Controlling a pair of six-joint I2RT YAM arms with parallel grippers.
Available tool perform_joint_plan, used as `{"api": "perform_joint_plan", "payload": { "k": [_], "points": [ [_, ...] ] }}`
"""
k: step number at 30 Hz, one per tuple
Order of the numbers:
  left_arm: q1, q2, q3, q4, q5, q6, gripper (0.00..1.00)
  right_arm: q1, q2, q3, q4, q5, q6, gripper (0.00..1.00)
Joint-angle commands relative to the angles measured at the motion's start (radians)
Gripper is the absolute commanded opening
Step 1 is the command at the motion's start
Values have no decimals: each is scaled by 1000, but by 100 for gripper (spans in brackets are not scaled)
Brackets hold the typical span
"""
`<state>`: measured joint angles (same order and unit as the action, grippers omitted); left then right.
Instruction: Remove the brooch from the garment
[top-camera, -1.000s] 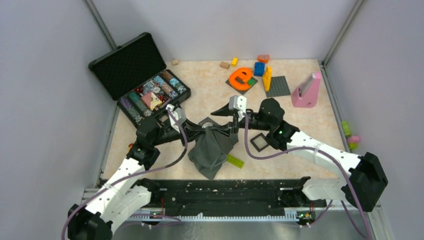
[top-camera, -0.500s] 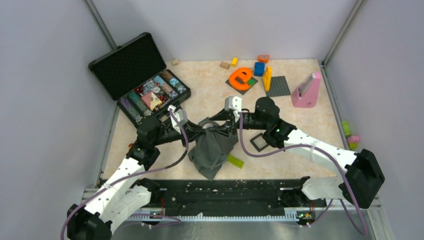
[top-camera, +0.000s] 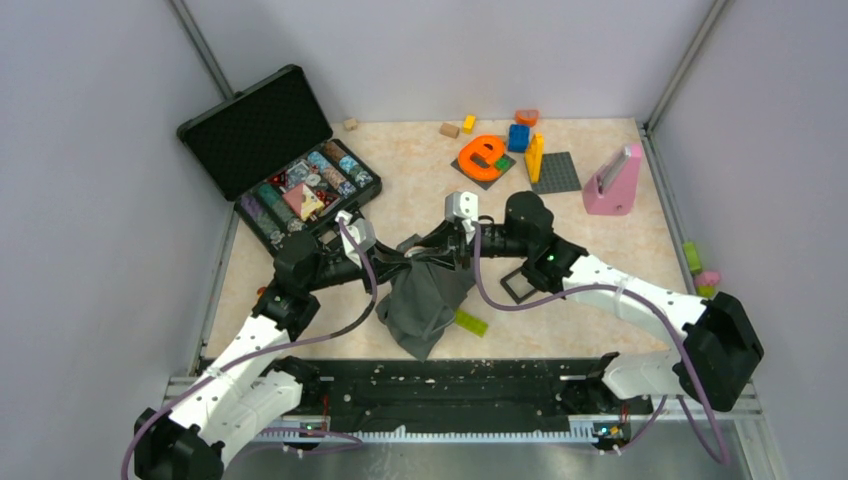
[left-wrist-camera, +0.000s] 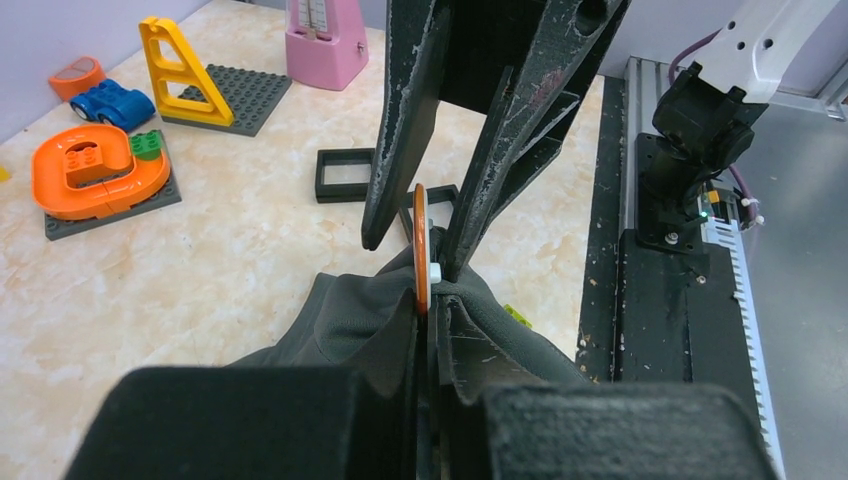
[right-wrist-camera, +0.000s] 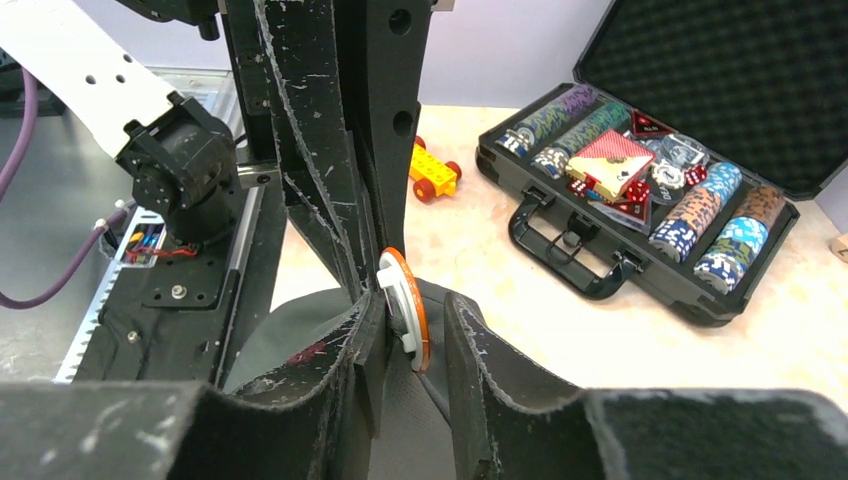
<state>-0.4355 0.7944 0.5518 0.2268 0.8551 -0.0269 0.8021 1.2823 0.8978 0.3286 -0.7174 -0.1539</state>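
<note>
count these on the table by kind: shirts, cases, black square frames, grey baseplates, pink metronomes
shirt: 1
case: 1
frames: 2
baseplates: 2
metronome: 1
total: 7

Counter (top-camera: 620, 240): marbled beige.
Black case (top-camera: 255, 125), far left: lid open, poker chips (top-camera: 335, 172) in rows.
Orange letter-shaped toy (top-camera: 482, 155): far centre.
Yellow triangular piece (top-camera: 535, 157): beside the grey baseplate (top-camera: 557, 173).
Pink metronome (top-camera: 612, 180): upright, far right.
Black square frame (top-camera: 520, 286): flat, centre.
Green brick (top-camera: 470, 322): near centre.
</note>
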Motion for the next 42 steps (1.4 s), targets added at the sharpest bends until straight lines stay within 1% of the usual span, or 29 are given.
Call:
{"api": "perform_joint_plan", "payload": {
  "k": [1, 5, 9, 13, 15, 26, 31, 34, 42],
  "points": [
    [-6, -13, 34, 40, 25, 11, 0, -3, 6, 52, 42, -12, 3, 28],
    [-6, -12, 30, 36, 21, 17, 0, -1, 3, 47, 54, -12, 15, 27],
    [-8, -19, 29, 34, 17, 18, 0, -3, 6, 52, 50, 5, 27, 18],
    [-11, -34, 27, 26, 14, 52, 0, -3, 16, 69, 8, 2, 22, 16],
    [-11, -38, 26, 28, 13, 58, 0, -3, 21, 78, -14, 1, 16, 13],
    [-20, -37, 28, 35, 17, 61, 0, -2, 56, 108, -71, 32, 9, 12],
    [-23, -37, 29, 35, 18, 58, 0, 10, 66, 124, -110, 94, -19, 11],
    [-24, -39, 28, 36, 19, 57, 0, 19, 67, 129, -124, 135, -29, 8],
    [-24, -38, 31, 35, 19, 54, 0, 37, 74, 143, -176, 195, -75, 8]
  ]
}}
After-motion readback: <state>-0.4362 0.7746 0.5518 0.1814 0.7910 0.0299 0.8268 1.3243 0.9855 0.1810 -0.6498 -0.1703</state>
